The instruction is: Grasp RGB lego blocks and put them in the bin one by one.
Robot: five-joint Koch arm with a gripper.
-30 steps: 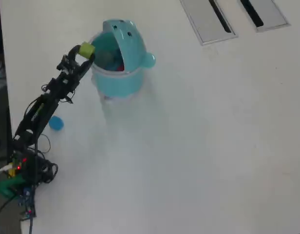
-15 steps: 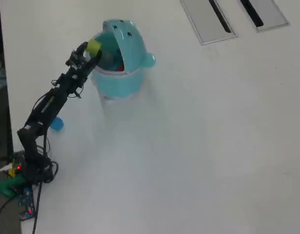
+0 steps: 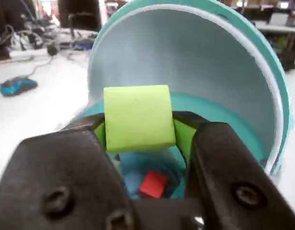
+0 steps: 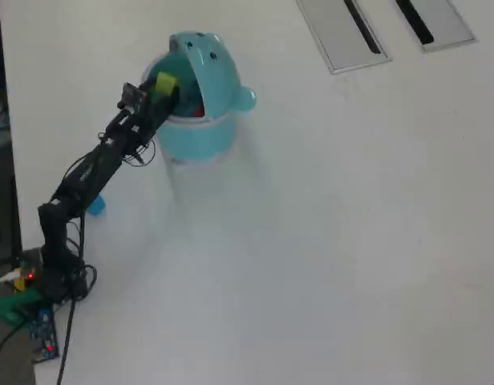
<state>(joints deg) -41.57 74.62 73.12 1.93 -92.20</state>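
Observation:
My gripper (image 3: pixel 138 128) is shut on the yellow-green lego block (image 3: pixel 137 117), holding it over the open mouth of the light-teal bin (image 3: pixel 219 112). The overhead view shows the same block (image 4: pixel 164 82) just inside the bin's left rim (image 4: pixel 195 138), with the gripper (image 4: pixel 161 88) around it. The lid (image 4: pixel 212 66) stands open behind. A red block (image 3: pixel 153 184) lies on the bin's floor, seen below the jaws. A blue block (image 4: pixel 95 206) rests on the table beside the arm, partly hidden by it.
Two grey slotted panels (image 4: pixel 343 32) (image 4: pixel 435 20) sit in the table at the top right of the overhead view. The arm's base and circuit board (image 4: pixel 38 325) are at the bottom left, by the table's left edge. A blue object (image 3: pixel 16 85) and cables lie far off.
The arm has moved right and lowered a little, carrying the yellow-green block from outside the bin's left rim to above its opening. The gripper stays shut on it.

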